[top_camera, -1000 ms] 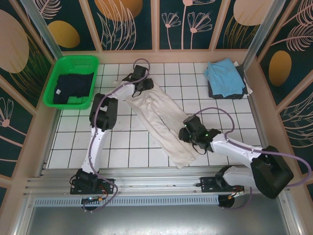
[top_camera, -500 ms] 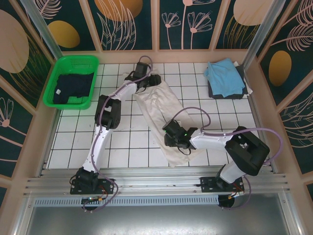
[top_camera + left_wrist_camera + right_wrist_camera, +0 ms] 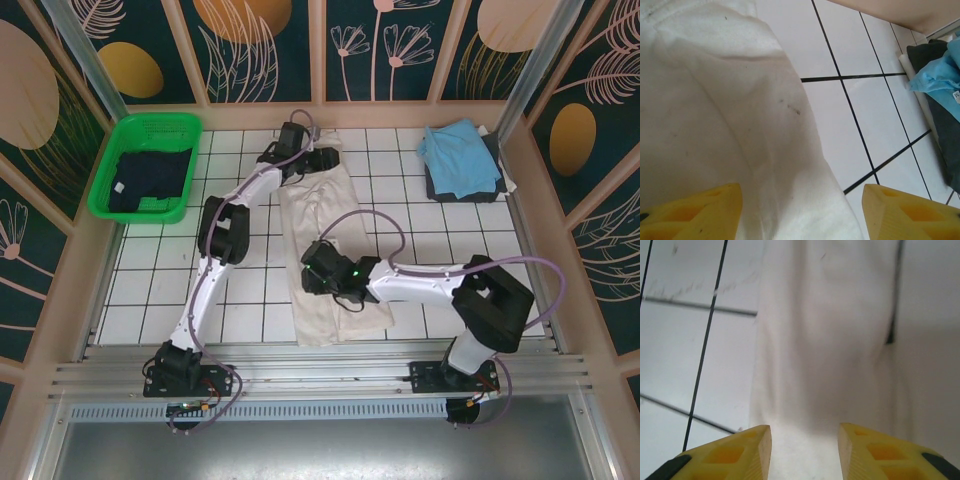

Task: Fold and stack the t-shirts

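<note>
The cream-white t-shirt (image 3: 318, 215) lies as a long folded strip down the middle of the tiled table, its surface also filling much of the left wrist view (image 3: 715, 100) and the right wrist view (image 3: 825, 340). My left gripper (image 3: 322, 158) hovers over its far end, jaws wide apart (image 3: 802, 210) with cloth lying flat beneath them. My right gripper (image 3: 312, 275) sits on the strip's left edge near the middle, and its yellow fingers (image 3: 805, 440) are part open above the cloth. A light blue t-shirt (image 3: 458, 155) rests on a dark grey one (image 3: 440, 187) at the back right.
A green mesh basket (image 3: 150, 125) at the back left holds a dark navy t-shirt (image 3: 150, 180). Wooden walls ring the table. The left wrist view catches the blue shirt (image 3: 940, 70) and the grey one (image 3: 940, 135) at its right edge. Bare tiles (image 3: 160, 290) lie at the near left.
My right gripper has swept left, dragging the strip's near end from diagonal to almost straight. The left gripper shifted slightly right at the far end and its jaws have widened.
</note>
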